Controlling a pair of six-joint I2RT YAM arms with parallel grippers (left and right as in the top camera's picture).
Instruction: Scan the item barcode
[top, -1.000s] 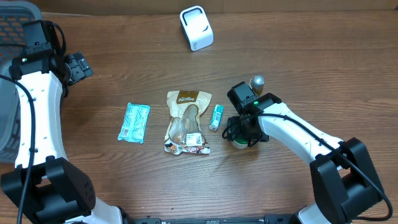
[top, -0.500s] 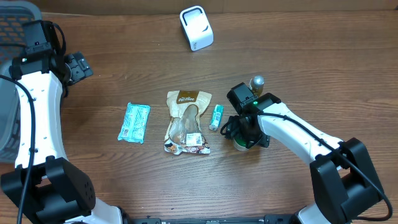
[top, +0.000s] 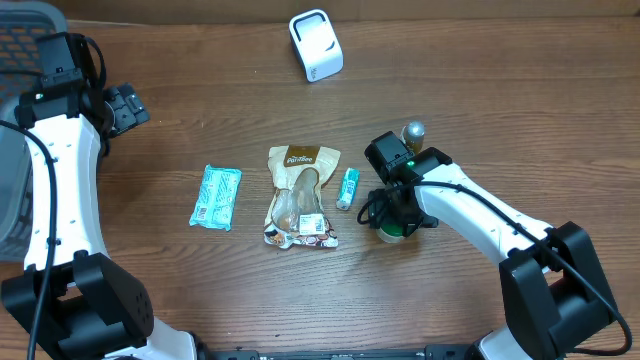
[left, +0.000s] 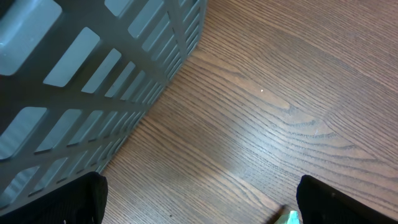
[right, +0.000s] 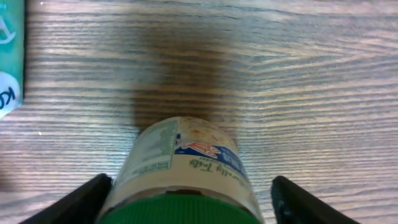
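Right end effector (right: 189, 202) straddling upright green-lidded jar (right: 186, 152), long axis vertical, lid up, grip impossible to tell

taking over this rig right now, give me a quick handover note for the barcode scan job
The left gripper is open and empty, beside the grey basket, away from the items.
The right gripper is down over the green-lidded jar with a finger on each side; whether it grips the jar cannot be told.
The jar is on the table, right of the small tube. The white scanner sits at the far edge. The snack bag and teal packet lie mid-table.
Done: the right gripper is at the jar.
Left: secure the jar, lift it, show its barcode to the scanner.
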